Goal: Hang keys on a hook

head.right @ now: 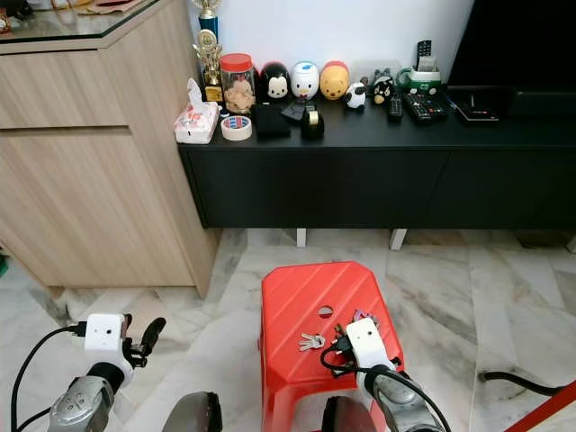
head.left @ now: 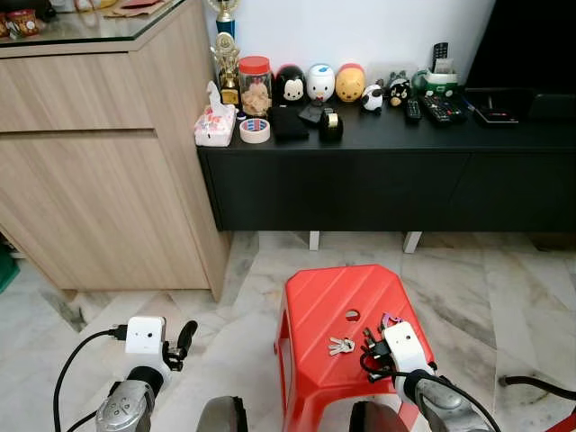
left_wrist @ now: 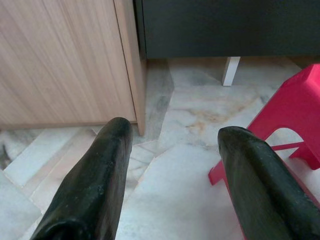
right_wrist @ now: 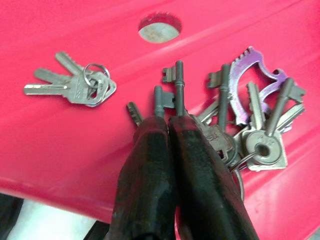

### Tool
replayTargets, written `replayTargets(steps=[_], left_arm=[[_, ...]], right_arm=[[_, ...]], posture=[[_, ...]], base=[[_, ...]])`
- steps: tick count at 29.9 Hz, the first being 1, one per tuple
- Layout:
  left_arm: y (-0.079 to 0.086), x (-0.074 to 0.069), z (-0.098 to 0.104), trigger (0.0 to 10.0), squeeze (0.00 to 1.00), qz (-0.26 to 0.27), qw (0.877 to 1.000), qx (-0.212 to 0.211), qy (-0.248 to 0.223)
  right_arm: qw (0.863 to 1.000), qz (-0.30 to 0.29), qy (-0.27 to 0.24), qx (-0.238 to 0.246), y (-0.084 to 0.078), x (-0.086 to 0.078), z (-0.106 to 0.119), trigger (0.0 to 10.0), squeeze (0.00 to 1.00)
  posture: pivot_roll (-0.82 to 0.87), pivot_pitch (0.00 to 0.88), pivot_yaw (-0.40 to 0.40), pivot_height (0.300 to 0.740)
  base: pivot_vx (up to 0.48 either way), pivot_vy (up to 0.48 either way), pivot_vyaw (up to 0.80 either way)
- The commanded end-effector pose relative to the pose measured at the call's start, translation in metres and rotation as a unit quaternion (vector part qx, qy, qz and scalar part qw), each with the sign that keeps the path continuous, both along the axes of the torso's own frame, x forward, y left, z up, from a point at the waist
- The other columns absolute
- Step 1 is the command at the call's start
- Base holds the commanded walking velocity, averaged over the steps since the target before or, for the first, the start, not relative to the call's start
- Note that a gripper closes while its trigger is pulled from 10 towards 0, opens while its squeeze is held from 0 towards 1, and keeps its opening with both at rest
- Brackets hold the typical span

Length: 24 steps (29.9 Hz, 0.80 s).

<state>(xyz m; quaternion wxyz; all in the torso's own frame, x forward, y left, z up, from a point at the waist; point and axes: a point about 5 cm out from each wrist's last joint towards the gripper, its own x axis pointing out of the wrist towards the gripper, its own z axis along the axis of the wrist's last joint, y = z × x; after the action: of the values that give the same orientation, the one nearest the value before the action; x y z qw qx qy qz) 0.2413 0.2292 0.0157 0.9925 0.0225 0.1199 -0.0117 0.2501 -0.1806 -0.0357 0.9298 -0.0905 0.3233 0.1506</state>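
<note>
Right wrist view puts it plainly: the right hand (right_wrist: 167, 125) sits low over the red plastic stool (right_wrist: 60, 150), its two black fingers (right_wrist: 150, 170) pressed together with no gap between them, their tips touching the big bunch of keys (right_wrist: 240, 130). Whether a key is pinched between them I cannot tell. The bunch fans out from under the fingertips and to their right, with long old-style keys, flat keys, a ring and a purple metal clip (right_wrist: 250, 75) at its far right edge. All of it lies on the stool's seat.

A second, smaller set of keys (head.left: 341, 345) lies flat on the seat, apart from the hand, to its left. Just beyond both, a round hole (head.left: 351, 315) opens in the seat.

From the head views, the stool stands on a marble floor (head.left: 504, 288) in front of a low black TV cabinet (head.left: 378, 180) lined with toy figures, a jar, a tape roll and remotes. A wooden cabinet (head.left: 108, 180) stands to the left.

The left hand (head.left: 180, 346) hangs over the floor left of the stool, fingers spread wide apart and holding nothing.
</note>
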Motion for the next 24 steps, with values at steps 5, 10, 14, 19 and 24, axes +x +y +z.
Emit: replayTargets(steps=[5,10,14,19,24], left_arm=[[0.001,0.002,0.000,10.0,0.00,0.001,1.000,0.005,0.002],[0.001,0.003,-0.001,10.0,0.00,0.004,1.000,0.006,0.002],[0.002,0.004,-0.002,10.0,0.00,0.009,1.000,0.005,0.001],[0.002,0.008,-0.001,10.0,0.00,0.016,1.000,0.002,-0.004],[0.004,0.013,0.002,10.0,0.00,0.023,1.000,0.003,-0.013]], right_arm=[[0.996,-0.036,-0.081,0.034,0.001,0.016,0.019,0.0,0.00],[0.981,-0.085,-0.152,0.081,-0.001,0.027,0.037,0.0,0.00],[0.972,-0.103,-0.184,0.104,0.000,0.030,0.045,6.7,0.00],[0.964,-0.117,-0.202,0.126,0.002,0.031,0.051,10.0,0.00],[0.961,-0.110,-0.221,0.124,0.002,0.034,0.059,10.0,0.00]], posture=[[0.08,0.000,-0.014,0.594],[0.08,0.000,-0.019,0.594],[0.08,0.000,-0.025,0.594],[0.08,0.000,-0.033,0.594],[0.08,0.000,-0.038,0.594]], base=[[0.000,0.000,0.00],[0.000,0.000,0.00],[0.000,0.000,0.00],[0.000,0.000,0.00],[0.000,0.000,0.00]])
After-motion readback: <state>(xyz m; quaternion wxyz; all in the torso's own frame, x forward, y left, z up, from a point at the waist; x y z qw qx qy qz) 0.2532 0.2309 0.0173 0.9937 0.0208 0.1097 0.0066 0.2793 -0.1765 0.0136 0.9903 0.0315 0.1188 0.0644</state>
